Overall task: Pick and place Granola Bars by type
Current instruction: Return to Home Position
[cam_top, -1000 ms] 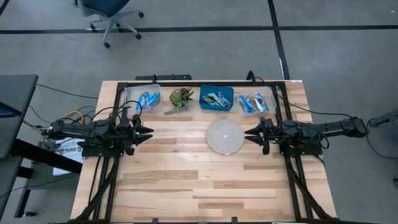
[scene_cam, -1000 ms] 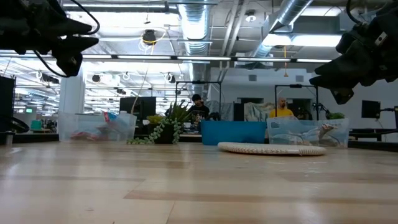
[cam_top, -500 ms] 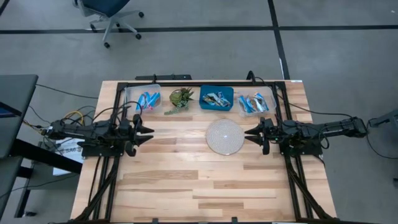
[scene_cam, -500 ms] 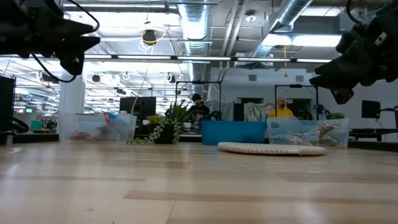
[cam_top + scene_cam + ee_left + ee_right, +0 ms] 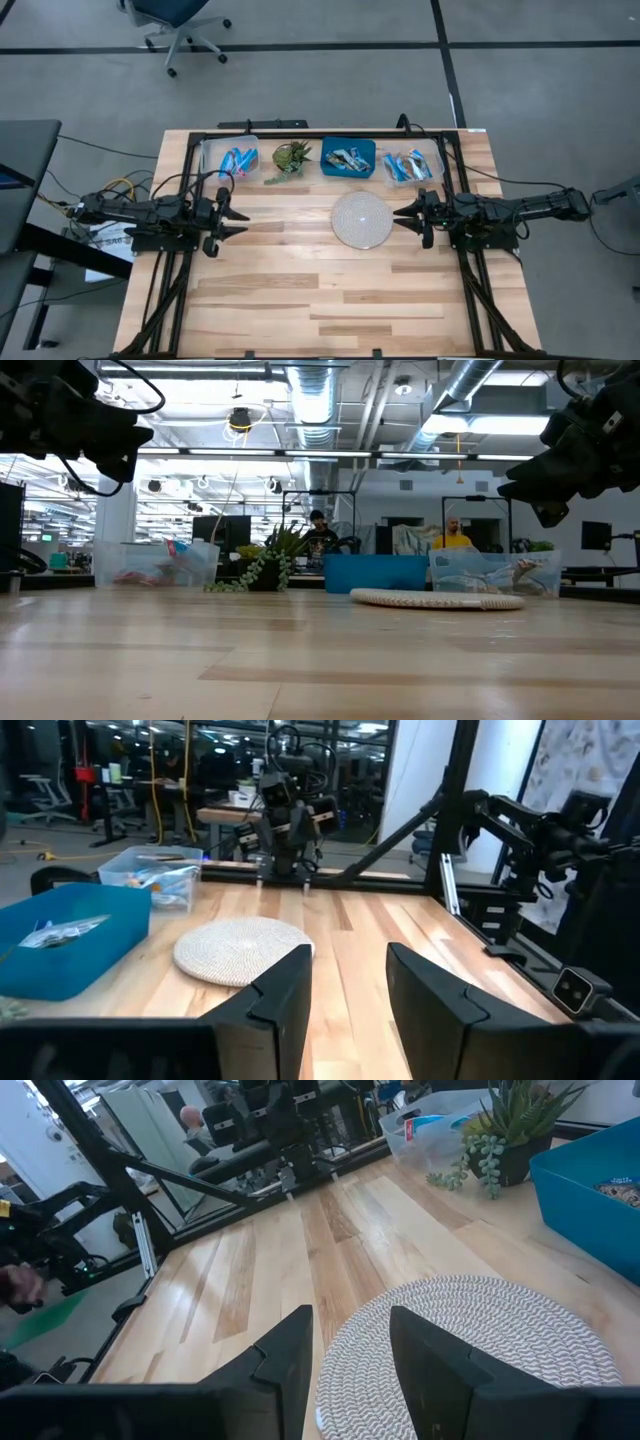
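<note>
We see the Granola Bars (image 5: 236, 160) in the upper middle, in the left clear bin (image 5: 212, 150), the blue bin (image 5: 327, 166) and the right clear bin (image 5: 434, 153). Below them, the left gripper (image 5: 240, 220) at centre left and the right gripper (image 5: 398, 216) at centre right hover with fingers apart.

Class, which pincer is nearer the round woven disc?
Right. The right pincer hovers just beside the disc; the left pincer is far off on its other side.

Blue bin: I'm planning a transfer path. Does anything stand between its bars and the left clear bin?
Yes. The plant stands on the table directly between the blue bin, which holds the bars, and the left clear bin. A bar would probably have to be carried over it.
</note>
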